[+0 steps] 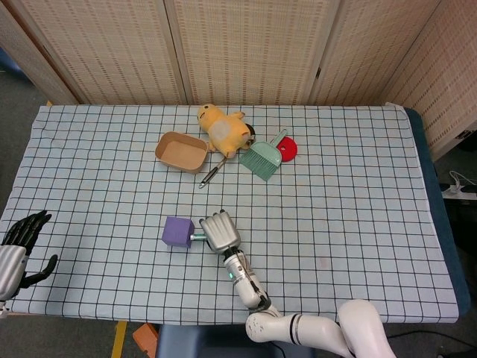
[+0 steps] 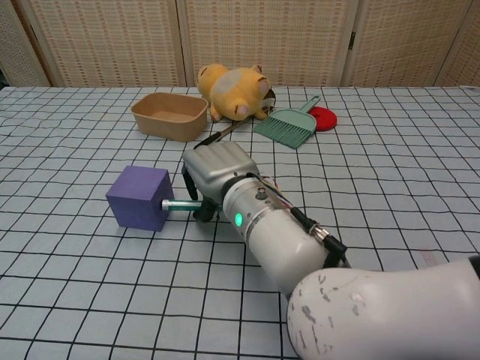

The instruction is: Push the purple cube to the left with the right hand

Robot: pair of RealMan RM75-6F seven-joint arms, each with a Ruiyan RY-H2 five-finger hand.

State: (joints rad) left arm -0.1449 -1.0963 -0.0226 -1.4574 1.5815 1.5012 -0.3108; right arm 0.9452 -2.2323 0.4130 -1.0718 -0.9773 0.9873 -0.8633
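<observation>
The purple cube [image 1: 178, 231] [image 2: 139, 197] sits on the checked tablecloth, left of centre and near the front. My right hand [image 1: 218, 231] [image 2: 215, 174] is just to its right, fingers curled down, holding a thin green rod pressed against the cube's right face. My left hand [image 1: 18, 246] hovers at the table's front left corner, fingers spread, holding nothing; the chest view does not show it.
At the back stand a tan tray [image 1: 181, 151] [image 2: 170, 115], a yellow plush toy [image 1: 222, 129] [image 2: 232, 91], a green brush [image 1: 262, 157] [image 2: 287, 124], a red disc [image 1: 288, 148] and a dark-handled utensil [image 1: 212, 173].
</observation>
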